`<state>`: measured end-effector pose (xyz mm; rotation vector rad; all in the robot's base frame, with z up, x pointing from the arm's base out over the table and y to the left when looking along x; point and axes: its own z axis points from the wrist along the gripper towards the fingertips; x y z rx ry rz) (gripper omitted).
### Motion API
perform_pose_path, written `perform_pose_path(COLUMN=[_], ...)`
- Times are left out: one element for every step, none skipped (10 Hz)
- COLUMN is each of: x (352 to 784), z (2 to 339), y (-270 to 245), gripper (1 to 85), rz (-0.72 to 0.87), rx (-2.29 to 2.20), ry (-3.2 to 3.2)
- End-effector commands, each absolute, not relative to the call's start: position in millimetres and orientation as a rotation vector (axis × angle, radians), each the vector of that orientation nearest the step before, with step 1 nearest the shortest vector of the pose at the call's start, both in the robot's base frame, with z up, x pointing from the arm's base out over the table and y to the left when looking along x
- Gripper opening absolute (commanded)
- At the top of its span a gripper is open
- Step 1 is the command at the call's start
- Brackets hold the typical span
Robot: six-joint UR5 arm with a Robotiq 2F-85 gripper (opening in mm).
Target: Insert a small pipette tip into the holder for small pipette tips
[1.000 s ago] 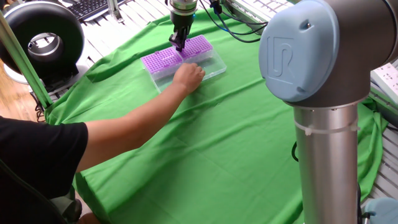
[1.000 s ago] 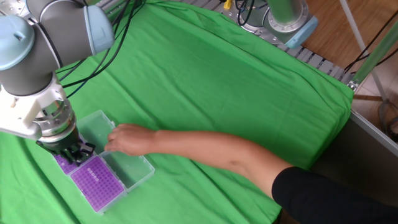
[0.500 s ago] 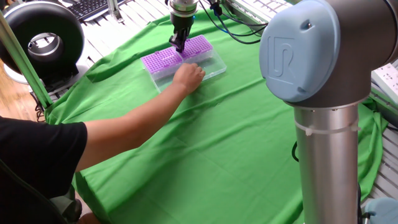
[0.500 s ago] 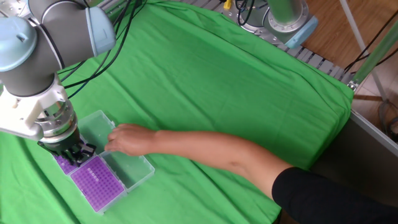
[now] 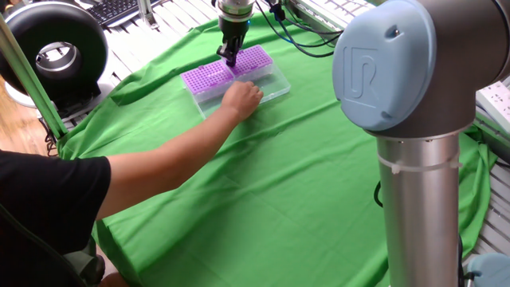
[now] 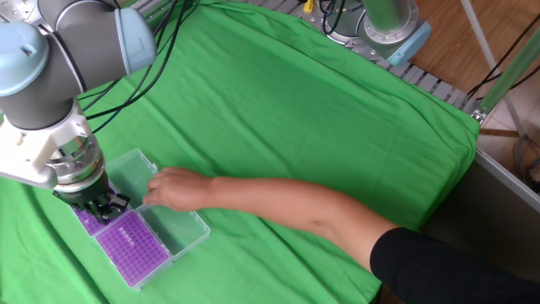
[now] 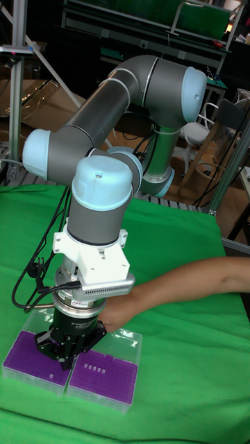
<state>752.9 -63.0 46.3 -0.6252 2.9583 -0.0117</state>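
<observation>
My gripper (image 7: pixel 67 362) hung low over the holder (image 7: pixel 103 375), right at the seam between its two purple racks, fingers pointing straight down. From none of the views could I tell whether the jaws were closed or parted, and the small pipette tip itself was too small and too hidden under my fingers to make out. In one fixed view my gripper (image 5: pixel 229 57) stood at the far side of the holder (image 5: pixel 233 76), over the gap between the purple grids.

The holder was a clear plastic case lying open on the green cloth (image 6: pixel 321 118). Its two purple racks (image 6: pixel 131 247) sat side by side, and the tall view showed a short row of pale tips in the nearer rack (image 7: pixel 97 368). The clear lid half (image 6: pixel 169 225) lay beside the racks, with nothing I could see inside it.

A person's hand (image 6: pixel 169 189) rested on that clear half, just beside my gripper (image 6: pixel 97 209), the forearm stretching across the cloth. The case lay near one edge of the cloth; the rest of the cloth spread wide and bare toward the middle of the table.
</observation>
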Motion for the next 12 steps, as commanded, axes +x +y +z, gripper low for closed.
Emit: perform_pose_path(x=[753,752,750,748,745,744,744,744,744,746,749,751], z=[51,56,63,71,78,86,92,98,103,107,109,109], y=[-67,-65,-63,-61,-58,-56,-54,-50,-40,-27,-15,-5], gripper=[1.0,1.0,1.0,1.0,1.0,1.0,1.0,1.0,1.0,1.0,1.0,1.0], rz=[-0.019,-0.020,-0.020,-0.021,-0.017,-0.014,-0.009,-0.001,0.021,0.034,0.040,0.040], rx=[-0.593,-0.592,-0.585,-0.581,-0.574,-0.569,-0.565,-0.554,-0.524,-0.489,-0.463,-0.442], ry=[2.972,2.977,2.991,3.005,3.018,3.031,3.039,3.045,3.054,3.062,3.067,3.072])
